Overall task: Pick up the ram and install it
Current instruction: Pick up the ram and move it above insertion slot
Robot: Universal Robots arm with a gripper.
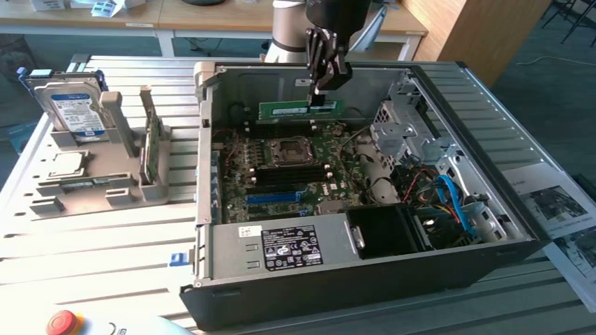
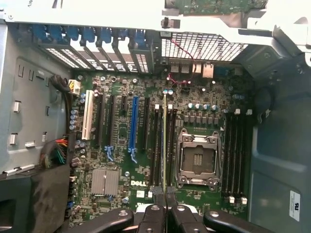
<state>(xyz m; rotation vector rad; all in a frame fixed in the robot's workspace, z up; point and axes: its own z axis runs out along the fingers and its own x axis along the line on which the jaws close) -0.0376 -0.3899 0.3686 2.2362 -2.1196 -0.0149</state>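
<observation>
At the exterior view's left, a silver hard drive with a blue-white label [image 1: 75, 108] stands in a grey plastic fixture [image 1: 93, 185]. Further right, an open black computer case [image 1: 373, 286] holds the large green motherboard [image 1: 289, 167]. The black two-finger gripper [image 1: 319, 96] grips the ram [image 1: 289, 109], a thin, long green circuit-board stick, narrowly by its upper edge. The ram hangs directly below the fingertips, apparently unseated. Its long axis runs parallel to the black memory slots [image 2: 156, 145].

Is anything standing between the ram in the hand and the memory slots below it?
Nothing visible does. The hand holds the ram above the motherboard, and the empty slots under it have no cable across them.
</observation>
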